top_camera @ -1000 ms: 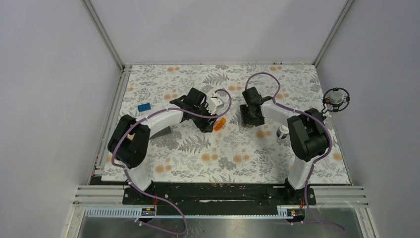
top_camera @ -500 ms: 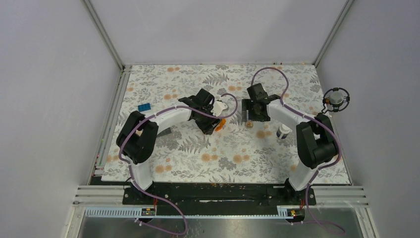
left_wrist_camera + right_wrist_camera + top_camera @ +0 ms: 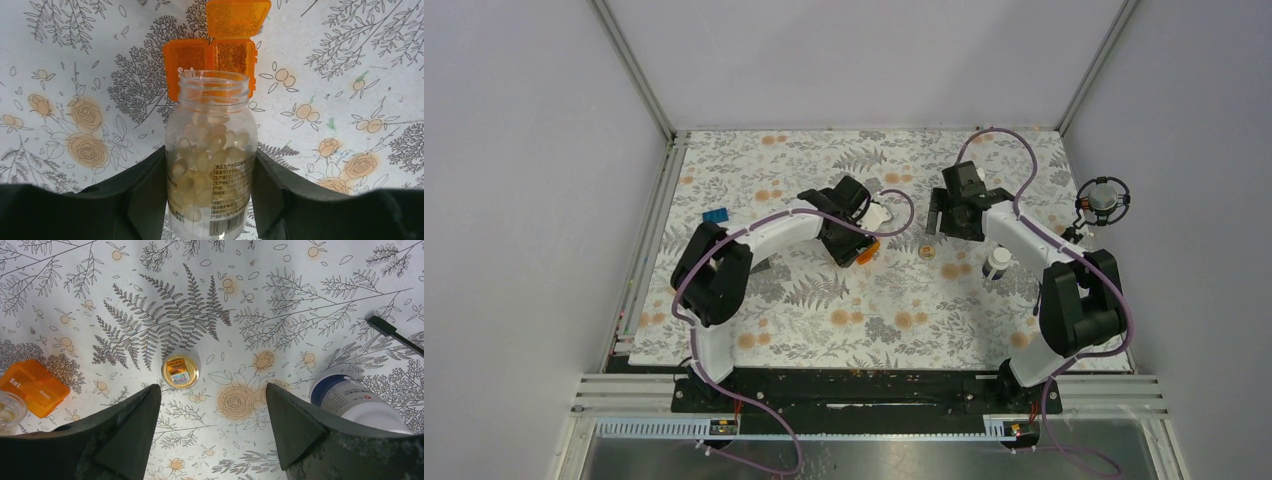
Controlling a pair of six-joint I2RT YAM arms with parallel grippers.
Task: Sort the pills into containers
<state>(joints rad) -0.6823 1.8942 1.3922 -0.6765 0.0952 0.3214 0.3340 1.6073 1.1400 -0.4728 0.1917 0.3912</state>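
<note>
Clear bottle [image 3: 210, 165] holds pills [image 3: 200, 147]; orange box [image 3: 220, 52] open.

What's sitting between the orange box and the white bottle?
Only a small round gold cap between orange box and white bottle; the right wrist view shows it.

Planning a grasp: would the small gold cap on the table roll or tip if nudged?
The gold cap lies flat, so it would probably slide rather than roll. It sits low and small, so it is likely light and awkward to pinch.

Overhead camera sees all; both downward wrist cameras share the orange box [image 3: 34, 386].
</note>
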